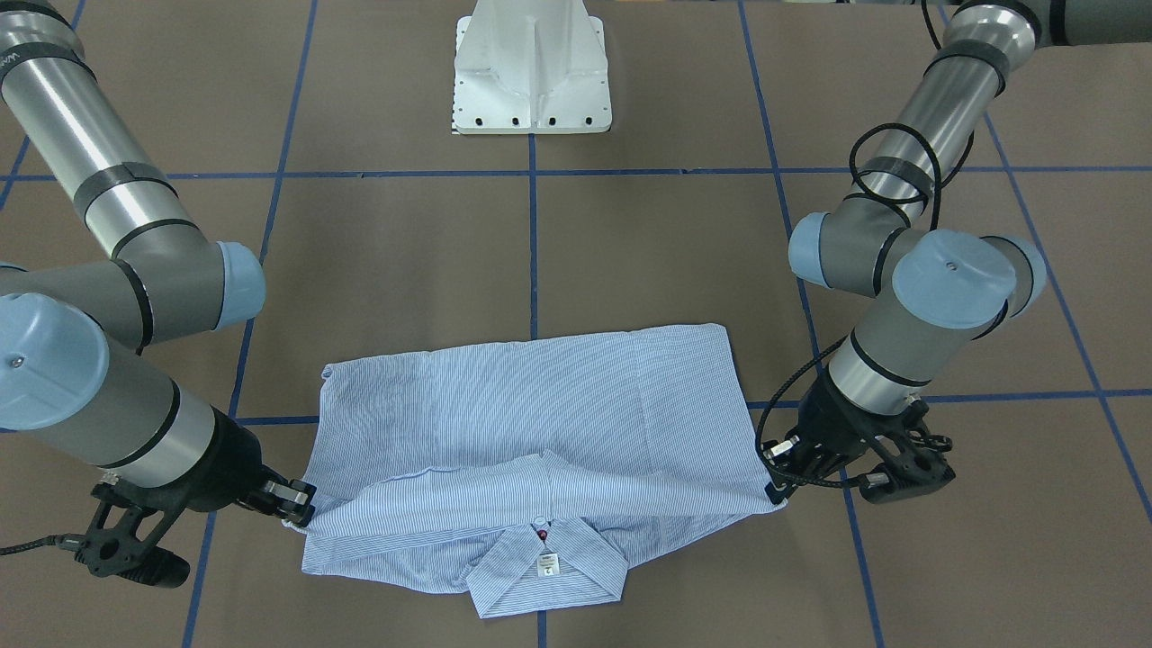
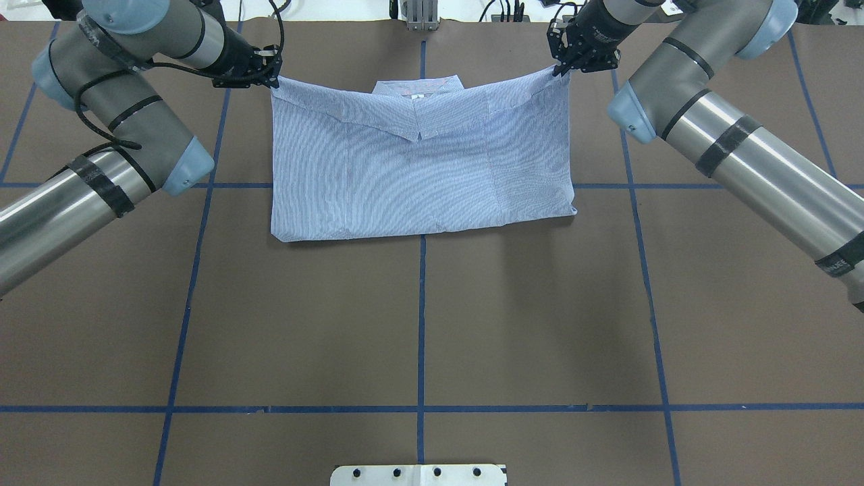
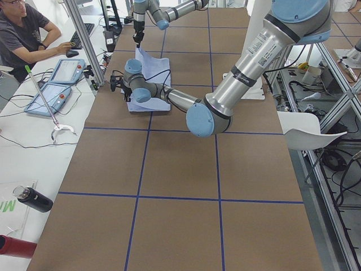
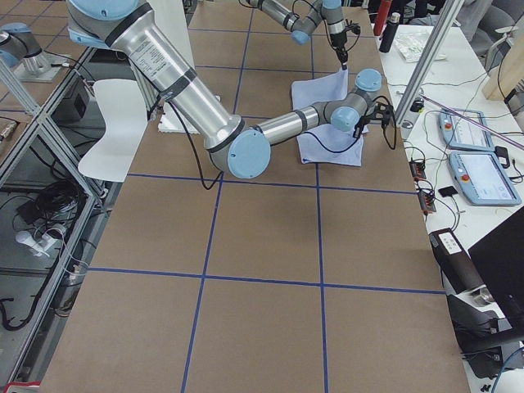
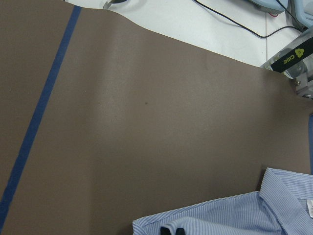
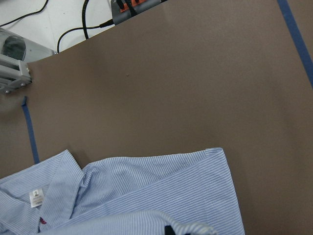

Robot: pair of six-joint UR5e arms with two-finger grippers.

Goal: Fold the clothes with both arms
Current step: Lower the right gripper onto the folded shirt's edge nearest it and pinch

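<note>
The light blue striped shirt (image 2: pixel 418 162) lies at the far side of the table, its lower half doubled over toward the collar (image 1: pixel 547 576). The white neck label (image 1: pixel 547 564) and a red button (image 1: pixel 542 535) show there. My left gripper (image 2: pixel 273 75) is shut on the folded layer's left corner, held slightly above the table. At the other corner my right gripper (image 2: pixel 560 67) is shut on the cloth too. That held edge sags between them over the collar. In the wrist views only dark fingertips (image 5: pixel 172 230) (image 6: pixel 170 229) show on the cloth.
The table's far edge runs just beyond the collar (image 2: pixel 418 84), with cables and a metal post (image 2: pixel 422 13) behind it. The white pedestal base (image 1: pixel 533 72) stands at the near side. A seated person (image 3: pixel 22 34), teach pendants (image 3: pixel 53 90) and a bottle (image 3: pixel 34 199) sit along a side bench.
</note>
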